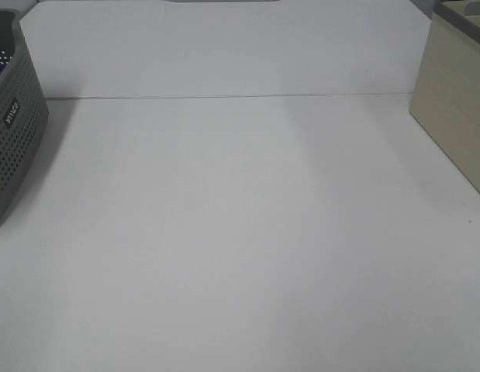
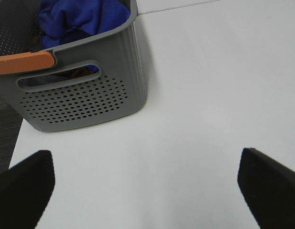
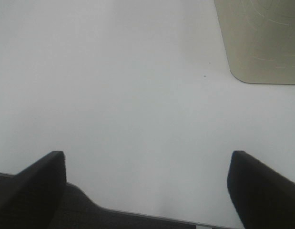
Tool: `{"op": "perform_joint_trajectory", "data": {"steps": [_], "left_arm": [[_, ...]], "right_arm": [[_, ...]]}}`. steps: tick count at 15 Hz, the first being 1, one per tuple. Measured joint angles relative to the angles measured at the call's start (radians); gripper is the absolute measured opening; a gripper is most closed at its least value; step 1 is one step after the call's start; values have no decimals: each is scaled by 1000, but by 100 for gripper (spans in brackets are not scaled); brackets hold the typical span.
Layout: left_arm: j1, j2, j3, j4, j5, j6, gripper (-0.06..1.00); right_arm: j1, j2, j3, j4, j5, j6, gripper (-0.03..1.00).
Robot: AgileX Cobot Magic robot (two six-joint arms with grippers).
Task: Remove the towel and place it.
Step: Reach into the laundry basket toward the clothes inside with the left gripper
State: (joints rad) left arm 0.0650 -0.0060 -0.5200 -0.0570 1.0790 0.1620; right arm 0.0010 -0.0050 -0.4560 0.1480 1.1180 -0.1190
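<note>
The deep blue towel (image 2: 80, 18) lies bunched inside the grey perforated basket (image 2: 85, 100), which has an orange handle piece on its rim. In the exterior high view only the basket's side (image 1: 15, 132) shows at the far left edge, with a sliver of blue at its top. My left gripper (image 2: 147, 191) is open and empty above the white table, a short way from the basket's end wall. My right gripper (image 3: 147, 186) is open and empty over the table's front edge. Neither gripper shows in the exterior high view.
A beige box (image 1: 457, 116) stands at the right edge of the table; its base shows in the right wrist view (image 3: 261, 43). The white table (image 1: 240, 232) has a seam line across its far part. Dark floor shows beyond the table edge (image 3: 137, 219).
</note>
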Motion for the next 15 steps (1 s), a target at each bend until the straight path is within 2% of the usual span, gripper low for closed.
{"op": "perform_joint_trajectory", "data": {"steps": [15], "left_arm": [[0, 0, 0, 4, 0, 0, 99]], "right_arm": [[0, 0, 0, 0, 0, 0, 89]]}}
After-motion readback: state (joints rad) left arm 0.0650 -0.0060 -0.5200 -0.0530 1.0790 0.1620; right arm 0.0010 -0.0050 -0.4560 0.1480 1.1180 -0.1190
